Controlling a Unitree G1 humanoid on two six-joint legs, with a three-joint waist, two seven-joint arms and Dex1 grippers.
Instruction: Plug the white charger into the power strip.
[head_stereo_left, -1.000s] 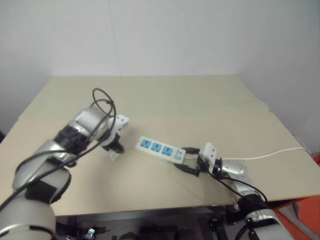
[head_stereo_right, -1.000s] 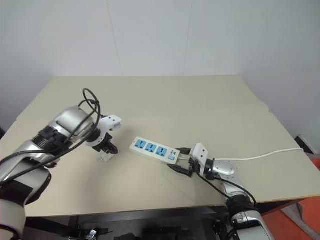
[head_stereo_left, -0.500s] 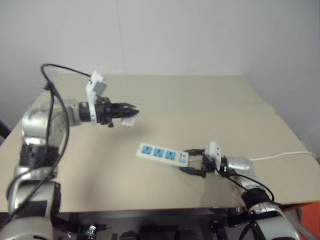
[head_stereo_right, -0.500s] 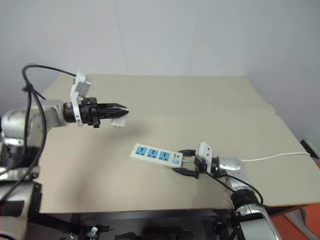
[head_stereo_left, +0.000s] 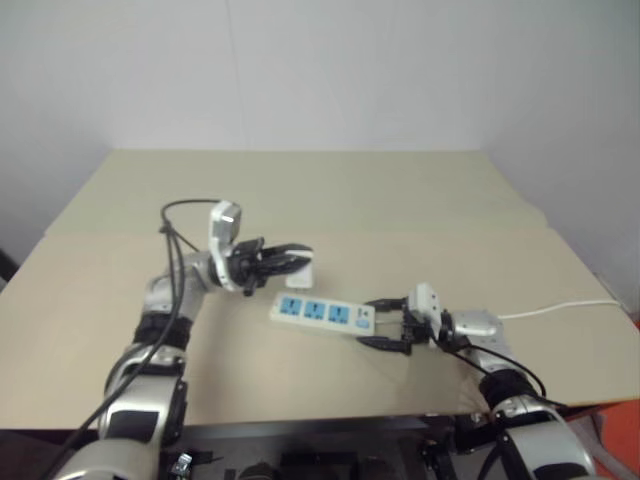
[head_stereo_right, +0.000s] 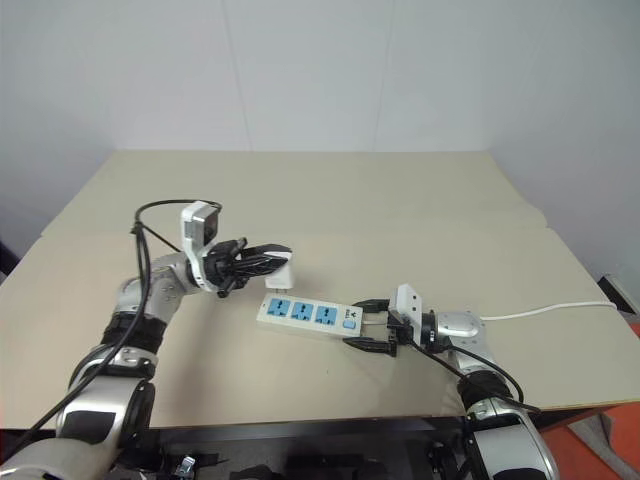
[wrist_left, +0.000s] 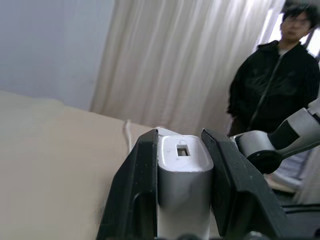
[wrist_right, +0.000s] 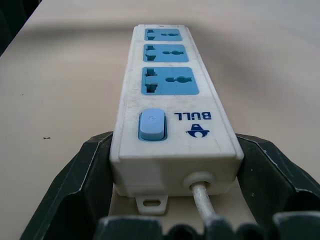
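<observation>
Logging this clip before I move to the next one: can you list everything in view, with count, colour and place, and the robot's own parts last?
white charger: one, white, held off the table above the far end of the strip.
power strip: one, white with three blue socket faces and a blue switch, flat on the table near the front edge.
cord: one, thin white, running from the strip's switch end off the table's right side.
table: one, beige top.
wall: white, behind the table.
curtain: pale, in the left wrist view.
person: one, dark jacket, standing by the curtain.
left gripper: one, black fingers shut on the charger.
right gripper: one, black fingers either side of the strip's switch end.
</observation>
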